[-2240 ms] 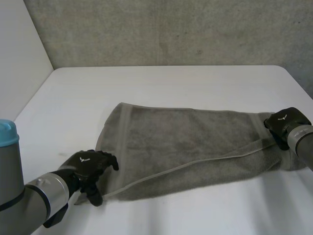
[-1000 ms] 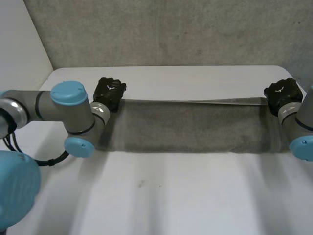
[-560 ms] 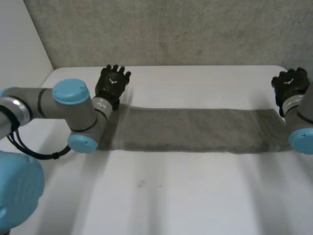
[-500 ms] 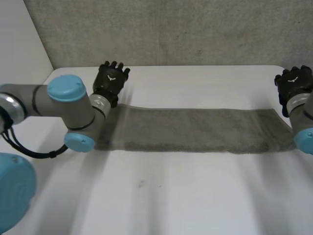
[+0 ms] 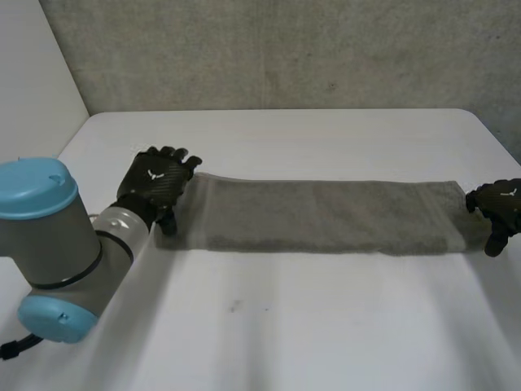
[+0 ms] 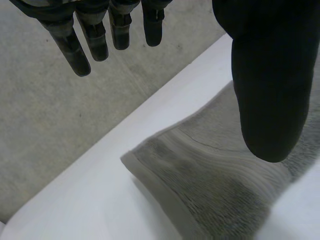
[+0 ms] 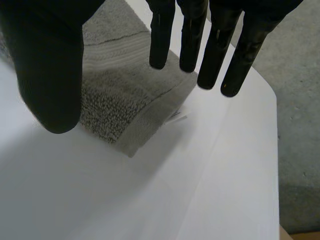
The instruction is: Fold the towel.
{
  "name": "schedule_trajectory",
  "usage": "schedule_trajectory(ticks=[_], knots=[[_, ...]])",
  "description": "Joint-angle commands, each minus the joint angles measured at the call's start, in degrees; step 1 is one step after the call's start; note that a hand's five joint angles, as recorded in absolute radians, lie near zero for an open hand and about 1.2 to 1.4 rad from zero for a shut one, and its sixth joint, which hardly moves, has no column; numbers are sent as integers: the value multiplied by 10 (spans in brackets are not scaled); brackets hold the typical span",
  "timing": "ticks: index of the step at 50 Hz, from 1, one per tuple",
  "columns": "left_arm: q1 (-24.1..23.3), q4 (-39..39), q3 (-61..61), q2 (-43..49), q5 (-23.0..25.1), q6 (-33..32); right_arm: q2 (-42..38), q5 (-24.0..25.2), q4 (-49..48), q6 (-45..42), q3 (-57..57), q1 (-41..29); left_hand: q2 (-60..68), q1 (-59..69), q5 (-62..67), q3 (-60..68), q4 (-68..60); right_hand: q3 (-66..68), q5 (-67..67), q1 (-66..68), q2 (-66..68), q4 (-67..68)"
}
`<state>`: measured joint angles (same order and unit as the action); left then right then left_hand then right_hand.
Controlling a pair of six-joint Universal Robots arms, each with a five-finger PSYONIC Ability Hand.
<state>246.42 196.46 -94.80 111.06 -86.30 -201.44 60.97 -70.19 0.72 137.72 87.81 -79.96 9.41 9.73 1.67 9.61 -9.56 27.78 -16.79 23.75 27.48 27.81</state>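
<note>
Grey towel (image 5: pixel 326 216), long folded strip on counter (image 5: pixel 309 326). L hand (image 5: pixel 155 181) at 1 end, R hand (image 5: pixel 498 208) at other, part cut off; both fingers straight, released.

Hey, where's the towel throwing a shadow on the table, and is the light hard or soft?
Head view: the towel leaves a thin, soft-edged dark line on the table along its near edge. Left wrist view: a faint grey shadow hugs its folded end. Right wrist view: a similar soft shadow lies beside its corner. The light looks diffuse.
</note>
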Motion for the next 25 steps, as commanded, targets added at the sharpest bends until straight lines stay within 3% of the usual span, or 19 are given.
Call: schedule_trajectory(ticks=[1,7,10,12,21,25], knots=[[9,1,-10,3,-1,5,-25,10,-70,-2,10,6,6,3,-17,4,-4,169,-179,209,172,169],[13,4,-12,6,-1,5,-37,9,-85,-2,10,8,6,3,-17,4,-4,281,-291,321,284,280],[12,12,-15,7,-1,5,-48,8,-87,-2,6,9,6,3,-17,4,-4,381,-391,422,384,381],[12,16,-16,6,-1,6,-60,7,-87,-3,2,9,6,3,-17,4,-4,521,-531,562,524,521],[13,17,-23,6,-1,5,-54,-9,-89,-15,-9,33,6,3,-17,4,-4,522,-532,562,525,522],[13,17,-29,4,-1,5,-43,-99,-83,-32,-40,43,6,3,-17,4,-4,522,-532,562,525,522]])
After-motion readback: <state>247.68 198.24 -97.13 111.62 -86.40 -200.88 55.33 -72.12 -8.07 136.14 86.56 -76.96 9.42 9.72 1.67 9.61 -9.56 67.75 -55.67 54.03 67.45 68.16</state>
